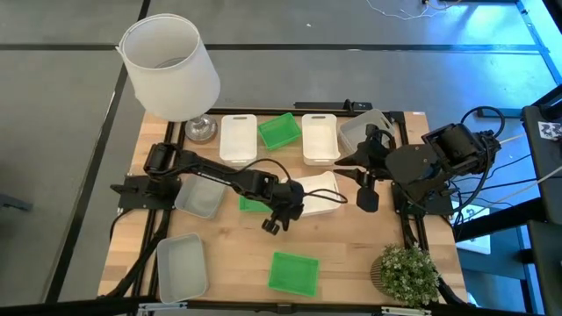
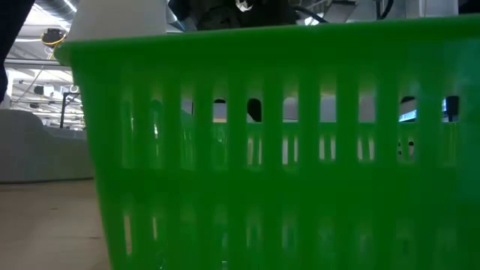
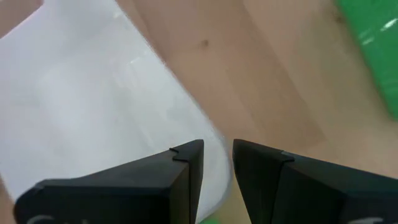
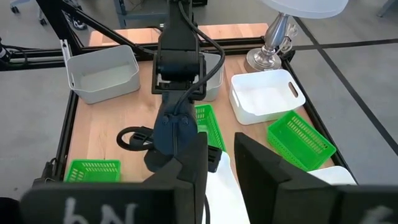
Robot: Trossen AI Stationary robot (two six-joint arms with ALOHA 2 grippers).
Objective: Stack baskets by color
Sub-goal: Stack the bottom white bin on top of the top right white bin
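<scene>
While the left hand (image 1: 277, 219) sits mid-surface, it's hovering by the near rim of a white basket (image 1: 318, 195), and the left wrist view shows that thin lip beyond the two dark fingers (image 3: 186, 171), not gripped between them. The basket looks tipped, one end seemingly riding on a green basket (image 1: 250, 204) beside it. The right hand (image 1: 367, 198) waits just off the other end; spread or pressed together, I cannot tell.

Two more white baskets (image 1: 238, 139) lie at the back edge, so that's where I'd judge this one belongs. To do it well: lift straight until it's free of the green one, keep it level, square its rounded corners over the target, then let it nest.

These are smooth, glossy, shallow plastic trays. The green kind has slotted walls (image 2: 262, 150), so a snagged edge is a risk. The grey ones (image 1: 182, 266) are cloudy and see-through. The wooden surface (image 1: 351, 254) is pale and flat.
</scene>
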